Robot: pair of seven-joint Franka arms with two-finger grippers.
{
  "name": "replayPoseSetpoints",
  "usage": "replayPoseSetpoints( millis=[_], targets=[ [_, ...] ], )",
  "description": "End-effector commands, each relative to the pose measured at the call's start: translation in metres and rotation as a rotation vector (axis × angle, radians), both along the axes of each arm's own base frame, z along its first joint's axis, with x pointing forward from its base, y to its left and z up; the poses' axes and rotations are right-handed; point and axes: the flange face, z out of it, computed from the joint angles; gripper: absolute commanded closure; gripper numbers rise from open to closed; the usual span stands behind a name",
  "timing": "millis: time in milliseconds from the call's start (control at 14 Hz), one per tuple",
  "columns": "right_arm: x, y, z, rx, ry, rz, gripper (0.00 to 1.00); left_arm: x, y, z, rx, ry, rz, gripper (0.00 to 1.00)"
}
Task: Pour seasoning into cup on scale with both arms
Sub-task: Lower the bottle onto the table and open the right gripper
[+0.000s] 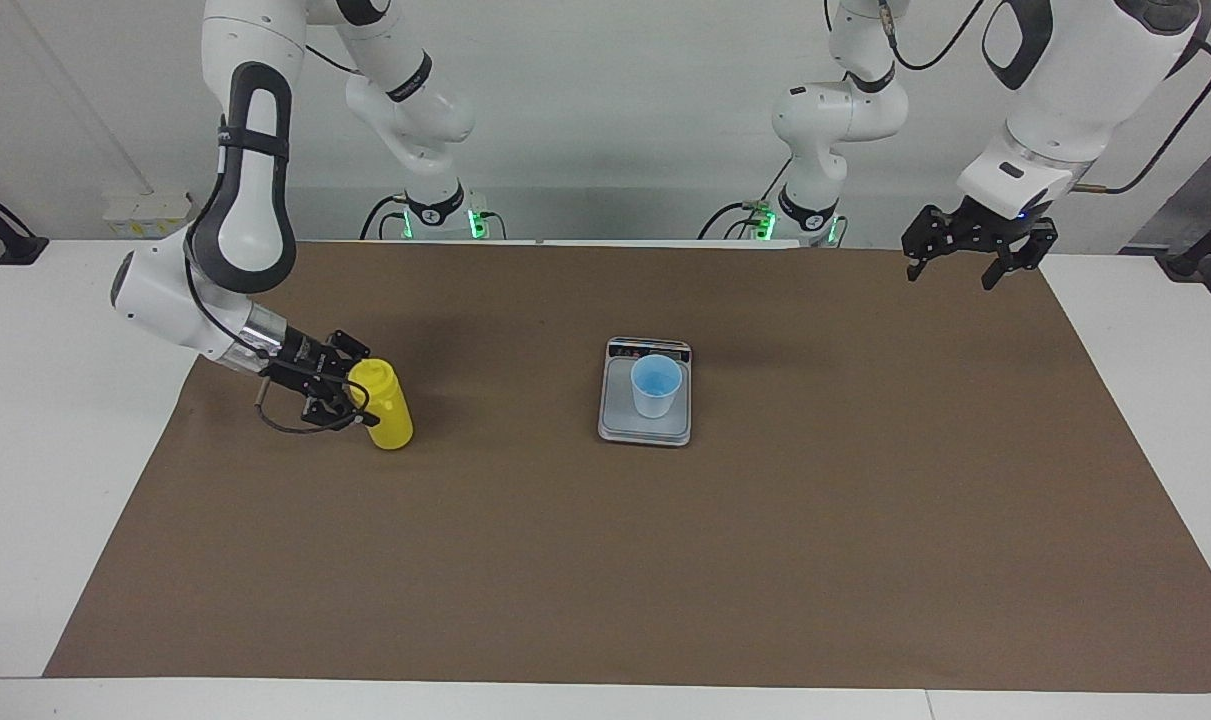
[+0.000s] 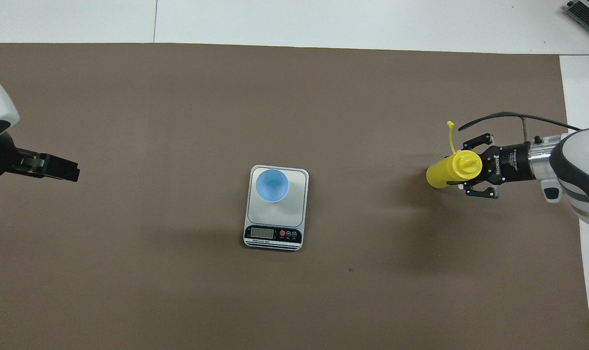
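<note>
Seasoning (image 1: 387, 405) held above bench in right hand (image 1: 340, 392). Cup (image 1: 656, 385) on scale (image 1: 645, 425), well apart. Left hand (image 1: 973, 255) spread, waiting, raised – empty.

The bottle (image 1: 386, 405) is plain bright yellow, lid and tethered cap alike. The cup (image 1: 656, 386) is pale blue outside with a brighter blue inside. The scale (image 2: 276, 208) is silver-grey, with a black strip along one edge carrying a grey display and small red and dark buttons. A flat brown mat (image 1: 605, 560) covers the white surface (image 1: 25, 450). The 2 arms are white with black bands and black cables; each gripper, right (image 1: 340, 390) and left (image 1: 970, 262), is black.
</note>
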Motion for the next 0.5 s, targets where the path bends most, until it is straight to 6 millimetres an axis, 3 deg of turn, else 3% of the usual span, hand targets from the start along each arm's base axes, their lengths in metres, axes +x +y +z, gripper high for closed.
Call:
replayPoseSetpoints(
  millis=[0, 143, 429],
  targets=[
    [-0.005, -0.004, 0.013, 0.009, -0.049, 0.0, 0.07, -0.003, 0.003, 0.004, -0.001, 0.002, -0.005, 0.0],
    [-0.004, -0.005, 0.023, -0.004, -0.075, 0.015, 0.0, -0.003, 0.002, 0.004, -0.001, 0.003, -0.009, 0.0],
    [0.001, 0.001, 0.068, -0.118, -0.159, 0.105, 0.0, -0.003, 0.002, 0.004, -0.001, 0.003, -0.007, 0.0]
  ],
)
